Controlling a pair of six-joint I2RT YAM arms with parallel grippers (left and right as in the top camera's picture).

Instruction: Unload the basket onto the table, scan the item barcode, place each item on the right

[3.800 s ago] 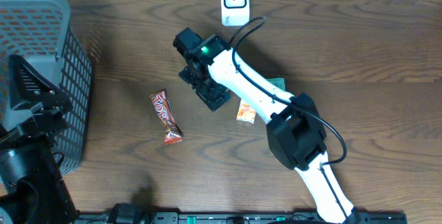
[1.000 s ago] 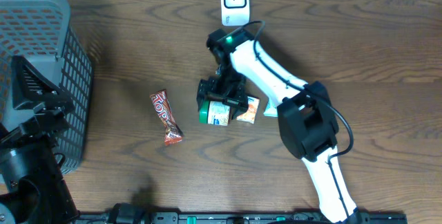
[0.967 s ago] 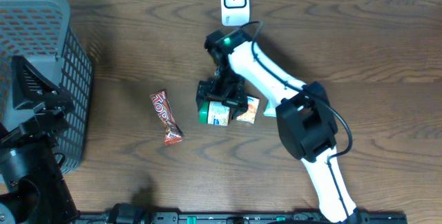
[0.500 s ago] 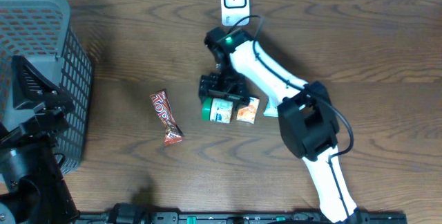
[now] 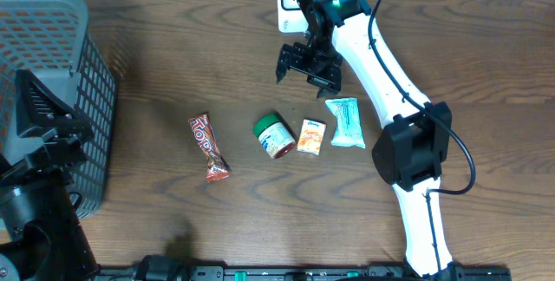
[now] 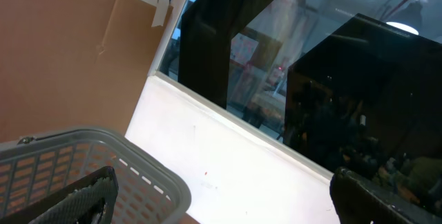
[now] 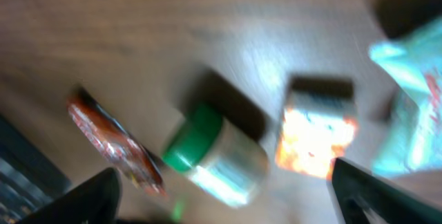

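Dark wood table [image 5: 486, 73], white ledge [image 6: 228, 155], dark glass panes [image 6: 228, 37]

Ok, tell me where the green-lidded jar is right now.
In the overhead view, the green-lidded jar lies on its side mid-table, between the red candy bar on its left and the orange packet on its right, clear of the open right gripper.

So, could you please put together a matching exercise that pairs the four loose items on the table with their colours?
Things:
1. jar
2. snack bar
3. small packet
4. pouch

Colours:
A. orange
B. pale teal
C. green lid
D. red and brown

Pairs: 1-C, 2-D, 3-A, 4-B
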